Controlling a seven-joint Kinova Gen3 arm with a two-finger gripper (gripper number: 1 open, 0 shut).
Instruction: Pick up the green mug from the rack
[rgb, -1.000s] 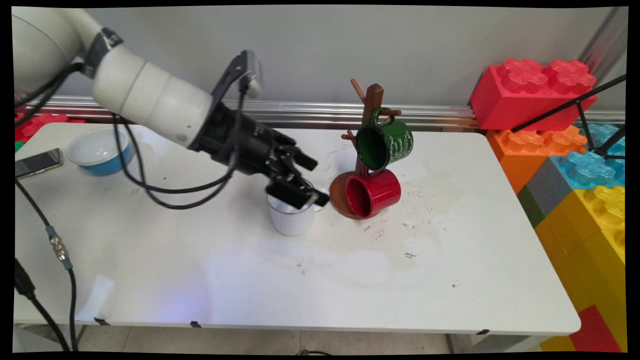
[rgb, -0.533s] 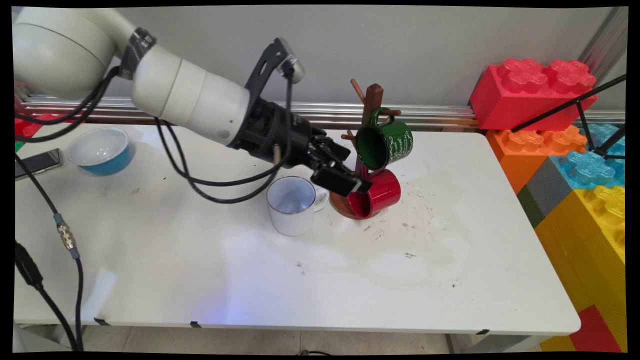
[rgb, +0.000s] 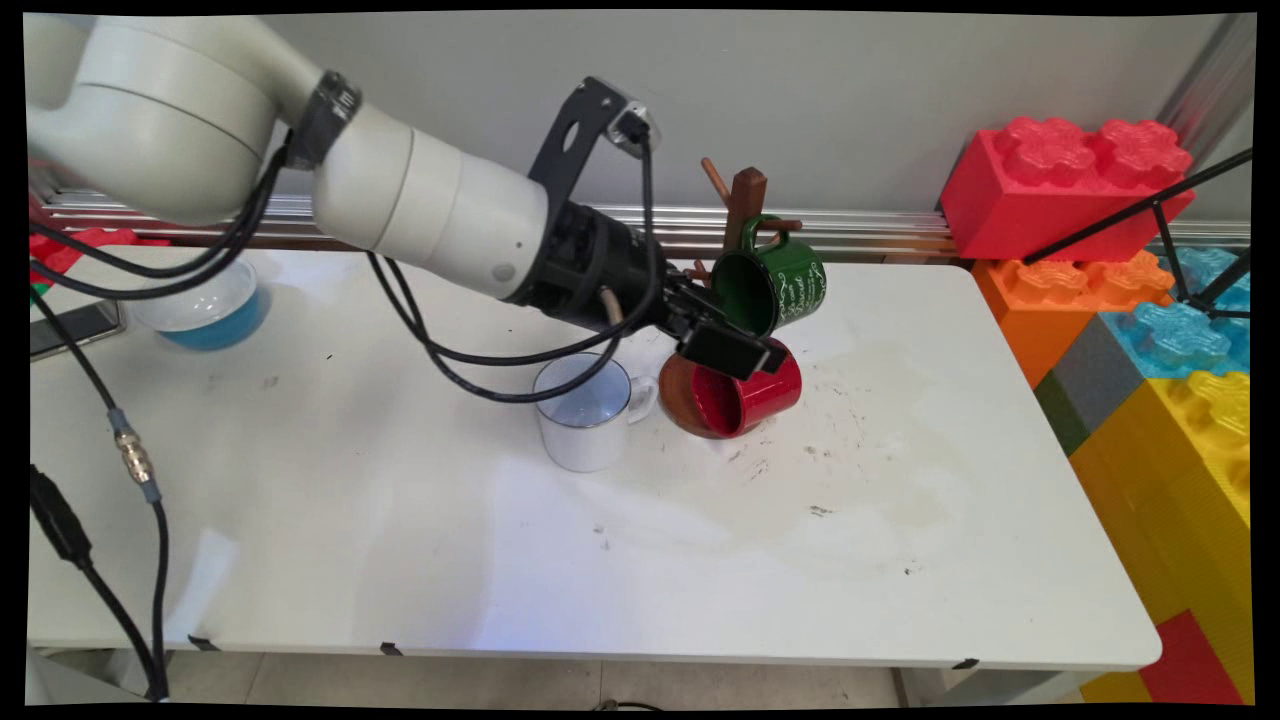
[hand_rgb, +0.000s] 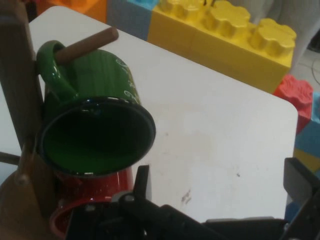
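gripper (rgb: 735, 350) spread open right over the red mug (rgb: 745, 392), green mug (hand_rgb: 95, 132) hung on wooden rack (rgb: 742, 215), white mug (rgb: 585, 412) nearby

red mug (rgb: 745, 393): top hidden by end effector (rgb: 735, 350) | blue bowl (rgb: 205, 312): partly behind cables

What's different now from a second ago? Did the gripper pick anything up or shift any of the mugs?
The gripper swung from over the white mug to the picture's right and a little up; it is now at the mug tree, just above the red mug and below the green mug. Its fingers are apart and hold nothing. The white mug, both hanging mugs and the blue bowl stayed where they were.
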